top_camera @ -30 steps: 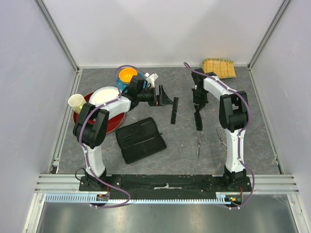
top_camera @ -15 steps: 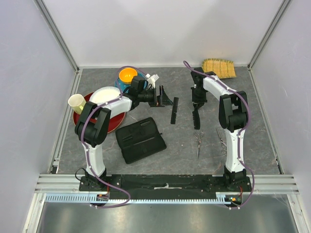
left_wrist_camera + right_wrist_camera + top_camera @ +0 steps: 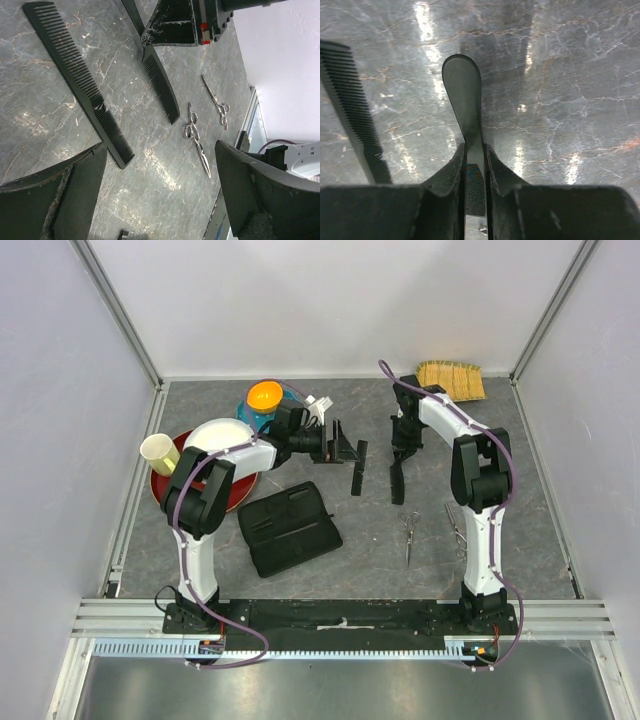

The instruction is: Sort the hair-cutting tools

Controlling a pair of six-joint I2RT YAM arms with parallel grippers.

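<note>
- The right gripper [image 3: 401, 453] is clamped on the comb with a handle [image 3: 464, 95]. The fingers pinch the neck of its handle, and the rounded handle end sticks out past the fingertips.
- From above, that comb's long axis runs roughly from the far side toward the near edge of the bench [image 3: 520, 540]. Whether it is lifted or resting on the surface cannot be told.
- The left gripper [image 3: 342, 448] is spread wide and holds nothing.
- The plain comb [image 3: 358, 468] lies flat just beside the left gripper, on the side toward the right arm. Its length runs nearly parallel to the held comb, and the two are near but not touching.
- The left arm is clearly the nearer one for the plain comb. Its open fingers would likely have to straddle the comb's narrow width, across the long axis.
- Two pairs of scissors [image 3: 409, 533] [image 3: 455, 527] lie side by side, apart, closer to the near edge and beside the right arm.
- The black case [image 3: 290, 528] sits open, nearer the left arm's base.
</note>
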